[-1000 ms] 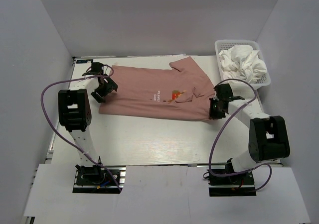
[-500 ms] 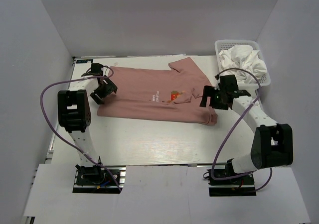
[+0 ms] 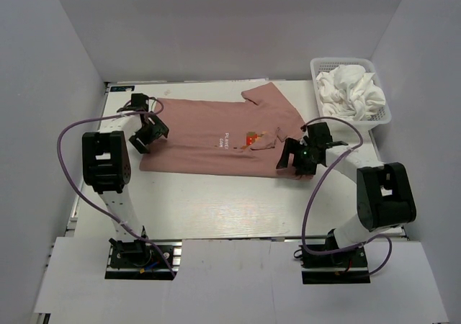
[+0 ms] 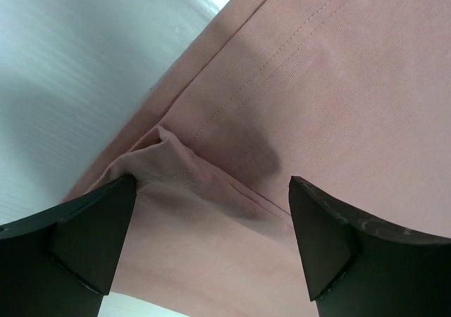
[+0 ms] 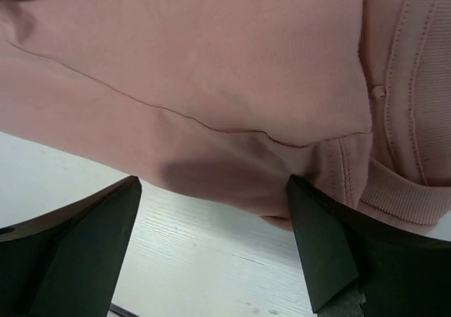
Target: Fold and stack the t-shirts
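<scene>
1. Overhead view: the left gripper [image 3: 149,135] is spread wide at the left end of the pink t-shirt [image 3: 209,133] and has hold of nothing. The right gripper [image 3: 288,160] is also wide apart and empty-handed, low over the shirt's near right corner.
2. Same view: the shirt lies flat across the far half of the table [image 3: 216,201], its chest graphic [image 3: 252,138] facing up. There is bare tabletop in front of it, between the two arms. The white t-shirts [image 3: 349,90] sit crumpled in the mesh basket [image 3: 342,61] at the far right corner, apart from the pink one. Purple cables [image 3: 68,133] loop off each arm.
3. Left wrist view: the fingers [image 4: 77,239] stand far apart just above the cloth. Between them runs a stitched hem with a small turned-up fold [image 4: 169,155]. Bare table shows past the edge at upper left. I cannot tell whether the tips touch the cloth.
4. Right wrist view: the fingers [image 5: 77,253] are wide apart, with nothing pinched. The shirt's edge runs across between them, with a seam [image 5: 211,123] above it and a ribbed band [image 5: 402,183] at the right. White table shows below.
</scene>
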Available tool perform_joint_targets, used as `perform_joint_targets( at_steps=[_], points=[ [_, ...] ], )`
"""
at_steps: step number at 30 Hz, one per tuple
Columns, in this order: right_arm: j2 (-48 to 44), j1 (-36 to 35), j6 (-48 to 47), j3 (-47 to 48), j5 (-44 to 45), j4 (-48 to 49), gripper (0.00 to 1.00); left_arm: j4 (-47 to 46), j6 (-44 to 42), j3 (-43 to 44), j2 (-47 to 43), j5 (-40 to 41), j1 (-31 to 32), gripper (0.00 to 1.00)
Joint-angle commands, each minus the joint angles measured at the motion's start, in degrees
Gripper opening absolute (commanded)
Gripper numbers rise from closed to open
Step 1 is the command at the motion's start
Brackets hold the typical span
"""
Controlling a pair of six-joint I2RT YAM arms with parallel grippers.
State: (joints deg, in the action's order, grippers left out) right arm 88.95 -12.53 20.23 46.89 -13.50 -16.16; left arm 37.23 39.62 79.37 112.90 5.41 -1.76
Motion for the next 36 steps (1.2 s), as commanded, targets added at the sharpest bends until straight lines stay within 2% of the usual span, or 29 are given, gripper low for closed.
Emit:
perform_joint_targets(
  at_steps=[1, 6, 11, 12, 16, 20, 23, 27, 28, 32, 36],
  points=[
    [2.46, 0.93, 4.73, -4.79, 2.60, -0.19, 0.90, 3.55, -0.42, -3.69, -0.75, 1.09, -0.35, 1.00],
    [-4.03, 0.32, 9.91, -14.09, 1.02, -1.32, 0.90, 3.55, 0.99, -10.97, -5.49, 1.71, -0.35, 1.00],
    [-16.77, -0.03, 12.83, -22.45, -0.30, -7.21, 0.90, 4.25, 3.27, -19.58, -14.01, 2.51, -0.35, 1.00],
    [-22.44, -0.21, 13.43, -23.07, 0.57, -9.04, 0.90, 4.86, 3.27, -20.83, -15.24, 2.50, -0.35, 1.00],
    [-30.05, -0.38, 13.44, -18.52, 2.77, -18.63, 0.90, 8.89, 5.12, -23.48, -21.13, 4.25, -0.35, 1.00],
    [-35.33, -1.52, 10.19, -10.80, 4.00, -23.99, 0.90, 10.67, 4.60, -18.39, -26.50, 4.18, -0.35, 1.00],
    [-33.49, -2.58, 8.69, -6.73, -0.11, -22.70, 0.90, 10.67, 2.14, -15.39, -30.71, 2.06, -0.35, 1.00],
    [-27.97, -5.83, 7.55, -5.59, -3.82, -14.43, 0.90, 9.96, 0.02, -13.20, -35.20, 2.06, -0.35, 1.00],
    [-22.99, -6.79, 7.46, -3.85, -3.90, -11.55, 0.90, 9.96, -0.85, -13.19, -35.73, 2.06, -0.35, 1.00],
    [-13.02, -9.52, 5.53, 1.07, -1.98, -6.61, 0.90, 13.56, -2.88, -10.91, -36.88, 4.07, -0.35, 1.00],
    [-3.88, -10.32, 4.73, 4.87, 4.60, -2.13, 0.90, 16.29, -4.10, -10.91, -38.54, 6.89, -0.35, 1.00]
  ],
)
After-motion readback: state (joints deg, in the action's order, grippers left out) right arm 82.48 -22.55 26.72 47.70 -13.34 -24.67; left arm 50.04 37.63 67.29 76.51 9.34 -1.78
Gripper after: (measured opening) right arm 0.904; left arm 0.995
